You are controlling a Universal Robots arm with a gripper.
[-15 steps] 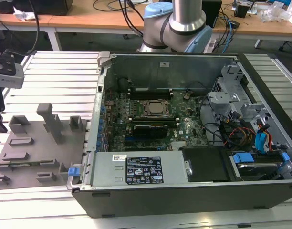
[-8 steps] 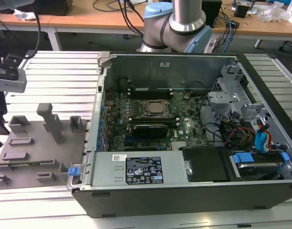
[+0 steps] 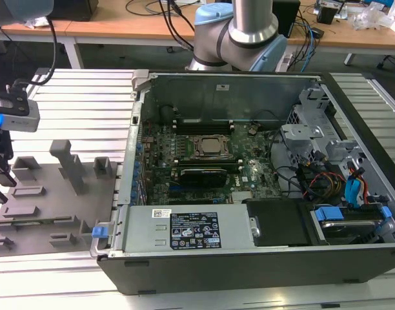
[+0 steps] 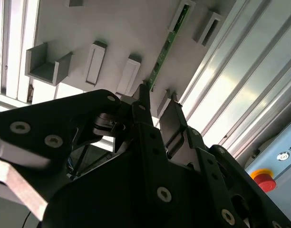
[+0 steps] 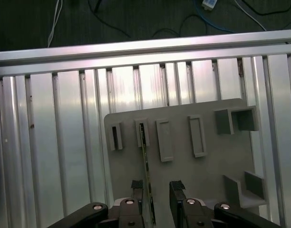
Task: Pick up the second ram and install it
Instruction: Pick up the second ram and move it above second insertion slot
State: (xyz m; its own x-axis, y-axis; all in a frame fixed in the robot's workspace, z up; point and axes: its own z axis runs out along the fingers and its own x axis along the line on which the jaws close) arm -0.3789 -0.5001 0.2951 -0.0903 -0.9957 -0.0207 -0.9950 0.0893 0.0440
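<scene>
Evidently the gripper (image 5: 157, 187) hung low over the grey fixture plate (image 3: 68, 213), which lay on the slatted aluminium table (image 3: 75, 97) at the exterior view's left, just beside the open computer case (image 3: 249, 268). Its jaws stood apart, clamped on nothing. The second ram (image 5: 145, 159), a thin green strip, stood on edge in the plate's slotted holders. In both wrist views one end of it reached in between the black fingers (image 5: 137, 186), just beside one finger and clear of the other.

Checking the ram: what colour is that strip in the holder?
Green; the strip shows best in the second wrist view.
</scene>
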